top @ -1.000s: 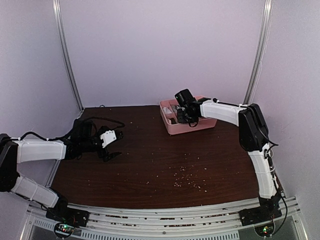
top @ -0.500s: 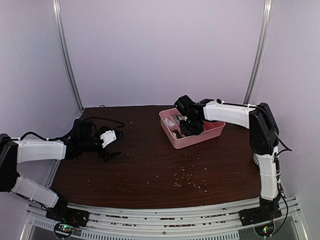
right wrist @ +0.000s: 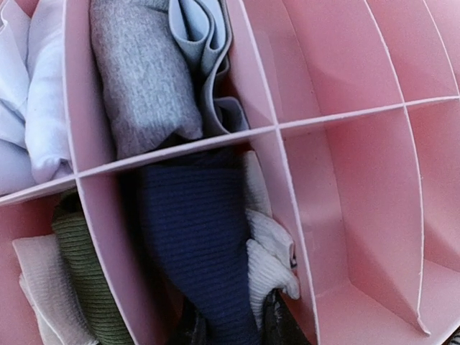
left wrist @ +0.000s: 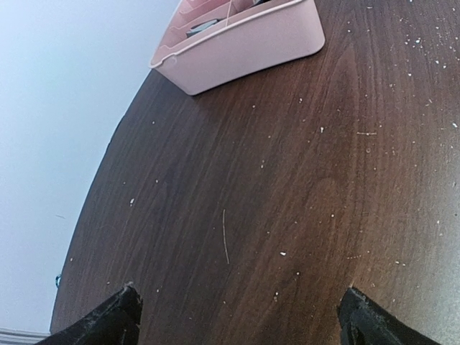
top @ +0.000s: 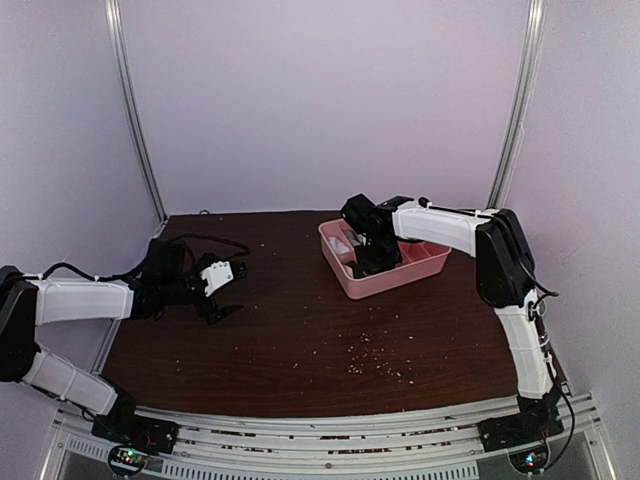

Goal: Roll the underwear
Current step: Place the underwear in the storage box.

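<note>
Bench (top: 300, 340): dark wood, crumb-flecked. Pink tray (top: 392, 282): back of the bench, just right of centre, split into compartments. Navy brief (right wrist: 194, 244): bunched in one compartment, a separate cream-white cloth (right wrist: 269, 255) alongside. Judged light, limp and grippy knit, best taken at the firmer waistband. Grey brief (right wrist: 140, 79): stuffed in the next compartment across a divider, likely handling the same. Right hand (right wrist: 232, 325): inside the tray, fingers drawn close, pinching the navy cloth. Left hand (left wrist: 241, 320): spread wide over the bench, well apart from the tray. Writing: none legible.
</note>
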